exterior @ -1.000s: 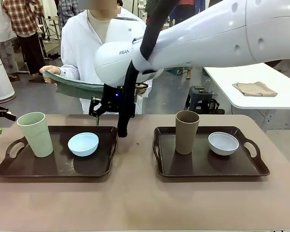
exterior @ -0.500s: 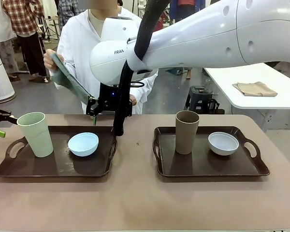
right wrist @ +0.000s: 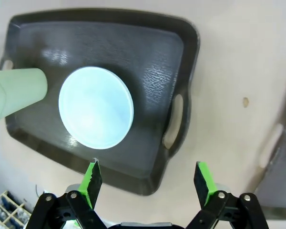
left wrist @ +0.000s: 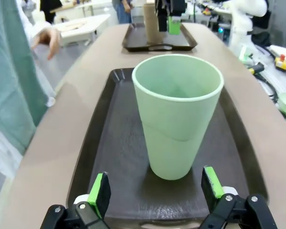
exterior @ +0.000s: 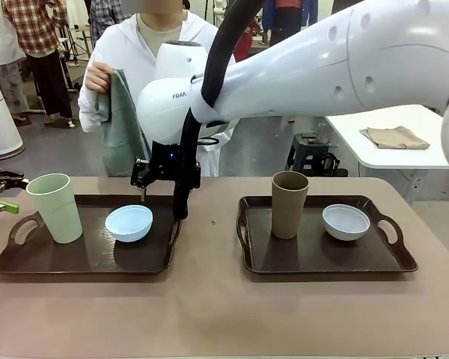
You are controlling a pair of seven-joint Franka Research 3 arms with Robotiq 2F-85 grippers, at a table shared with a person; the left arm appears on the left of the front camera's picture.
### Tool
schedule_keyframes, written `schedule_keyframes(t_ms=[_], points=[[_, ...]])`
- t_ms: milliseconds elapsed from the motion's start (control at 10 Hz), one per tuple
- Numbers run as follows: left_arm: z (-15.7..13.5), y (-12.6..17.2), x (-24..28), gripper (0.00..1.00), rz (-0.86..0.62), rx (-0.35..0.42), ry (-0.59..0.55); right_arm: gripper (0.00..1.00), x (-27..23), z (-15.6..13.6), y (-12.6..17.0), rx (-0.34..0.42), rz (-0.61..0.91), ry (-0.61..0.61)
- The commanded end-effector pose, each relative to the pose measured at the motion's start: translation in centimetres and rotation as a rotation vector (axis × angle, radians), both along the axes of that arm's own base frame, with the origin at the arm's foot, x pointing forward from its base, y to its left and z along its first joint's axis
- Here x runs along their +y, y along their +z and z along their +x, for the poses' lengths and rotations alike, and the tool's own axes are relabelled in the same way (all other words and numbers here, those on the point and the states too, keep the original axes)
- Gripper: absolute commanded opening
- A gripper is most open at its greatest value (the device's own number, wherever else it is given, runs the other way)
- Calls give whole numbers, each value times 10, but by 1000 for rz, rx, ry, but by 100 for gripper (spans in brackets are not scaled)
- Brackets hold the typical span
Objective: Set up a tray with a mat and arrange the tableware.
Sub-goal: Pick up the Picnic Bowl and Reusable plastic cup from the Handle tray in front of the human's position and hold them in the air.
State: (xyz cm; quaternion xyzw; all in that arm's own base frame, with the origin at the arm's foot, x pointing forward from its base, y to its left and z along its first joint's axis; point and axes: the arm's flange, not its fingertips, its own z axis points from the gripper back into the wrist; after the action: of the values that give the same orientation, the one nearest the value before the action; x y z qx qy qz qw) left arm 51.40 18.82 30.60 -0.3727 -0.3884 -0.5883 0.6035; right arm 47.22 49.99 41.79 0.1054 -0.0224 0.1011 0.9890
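Note:
The pale green cup (exterior: 54, 207) and light blue bowl (exterior: 129, 223) stand on the left dark tray (exterior: 82, 260). On the right tray (exterior: 322, 258) are the brown cup (exterior: 289, 203) and whitish bowl (exterior: 346, 221). A person at the far side holds a grey-green mat (exterior: 121, 123) hanging from one hand. My right gripper (exterior: 156, 179) hovers open above the left tray's far right corner; from its wrist the bowl (right wrist: 95, 107) lies below, ahead of the gripper (right wrist: 148, 179). My left gripper (left wrist: 156, 188) is open, level with the green cup (left wrist: 177, 114) and just short of it.
In the front view my right arm reaches across the middle of the table at height. A white side table (exterior: 404, 138) with a folded tan cloth (exterior: 394, 137) stands at the back right. Bare tabletop (exterior: 209, 314) runs along the near edge and between the trays.
The person raised the mat from lying across both hands to hanging upright from one hand. My right gripper drifted slightly left. My left gripper shifted a little by the cup.

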Motion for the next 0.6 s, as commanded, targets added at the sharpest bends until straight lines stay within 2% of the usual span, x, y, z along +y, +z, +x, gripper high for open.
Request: schedule_keyframes(t_ms=[0, 200, 500], points=[[-1, -15, -3, 100, -45, -103, 20, 100, 15, 7, -9, -24, 13, -15], [-3, -22, -8, 100, -53, -123, 9, 100, 26, 11, -22, -9, 8, 0], [-4, -32, -24, 100, -43, -110, -22, 100, 39, 19, -41, 16, -7, 5]])
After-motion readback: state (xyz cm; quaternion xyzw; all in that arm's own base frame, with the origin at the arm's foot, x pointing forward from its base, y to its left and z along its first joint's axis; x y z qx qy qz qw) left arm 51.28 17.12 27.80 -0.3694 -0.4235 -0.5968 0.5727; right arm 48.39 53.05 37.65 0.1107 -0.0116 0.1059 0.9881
